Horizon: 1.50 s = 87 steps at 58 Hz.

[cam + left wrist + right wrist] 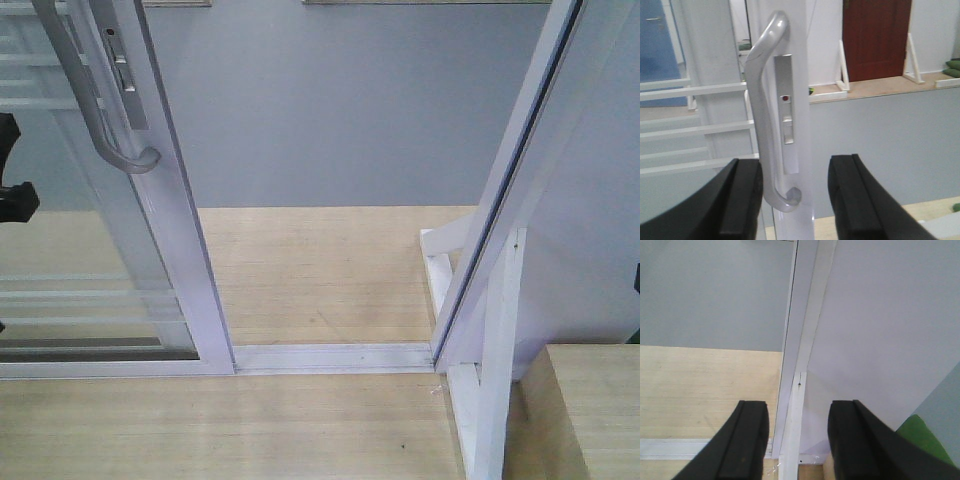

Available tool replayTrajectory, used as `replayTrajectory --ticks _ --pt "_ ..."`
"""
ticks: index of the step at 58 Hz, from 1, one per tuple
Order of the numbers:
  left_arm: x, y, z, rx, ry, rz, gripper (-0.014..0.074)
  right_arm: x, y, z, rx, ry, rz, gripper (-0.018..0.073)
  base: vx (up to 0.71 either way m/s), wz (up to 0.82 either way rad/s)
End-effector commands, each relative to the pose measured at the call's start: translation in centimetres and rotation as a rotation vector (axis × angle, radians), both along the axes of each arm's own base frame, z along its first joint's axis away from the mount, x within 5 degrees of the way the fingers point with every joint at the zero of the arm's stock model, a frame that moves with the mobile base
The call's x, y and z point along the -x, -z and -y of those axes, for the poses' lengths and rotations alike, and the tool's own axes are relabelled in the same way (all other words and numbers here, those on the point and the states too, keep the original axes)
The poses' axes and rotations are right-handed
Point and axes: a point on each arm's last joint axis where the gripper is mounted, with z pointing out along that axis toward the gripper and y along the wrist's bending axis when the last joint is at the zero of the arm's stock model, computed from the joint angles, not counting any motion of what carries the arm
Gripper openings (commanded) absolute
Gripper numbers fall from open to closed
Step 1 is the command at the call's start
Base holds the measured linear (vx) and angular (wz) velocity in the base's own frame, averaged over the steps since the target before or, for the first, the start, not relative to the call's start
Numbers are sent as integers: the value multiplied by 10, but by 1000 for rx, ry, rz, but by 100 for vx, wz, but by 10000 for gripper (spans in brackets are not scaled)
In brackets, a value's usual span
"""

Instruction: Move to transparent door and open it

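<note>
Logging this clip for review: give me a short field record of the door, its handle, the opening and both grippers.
door: transparent door at left, slid aside
handle: curved grey handle beside lock plate
opening: gap over floor track, up to white frame post
left gripper: open, fingers either side of the handle's lower end, no contact visible
right gripper: open, holding nothing, facing the frame post

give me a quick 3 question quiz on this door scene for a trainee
1. True or false: the transparent door fully covers the opening.
2. What lines up between the left gripper fingers in the left wrist view? A) grey handle B) green object C) red door
3. Fill in: the right gripper faces the white ____ of the doorway.

Key
1. False; bare track shows a gap.
2. A
3. frame
</note>
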Motion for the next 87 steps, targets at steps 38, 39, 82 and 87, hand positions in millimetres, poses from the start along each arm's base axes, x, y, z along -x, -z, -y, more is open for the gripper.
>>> replayTrajectory --ticks 38,39,82,87 --pt "39 -25 -3 30 51 84 429 -4 -15 -1 18 -20 90 363 0 0" --pt "39 -24 -3 29 51 80 429 -4 -15 -1 18 -20 90 363 0 0" --pt "115 74 -24 37 -39 181 49 -4 -14 -1 18 -19 86 363 0 0" --pt "116 90 -24 37 -41 169 -7 -4 -14 -1 18 -19 86 363 0 0"
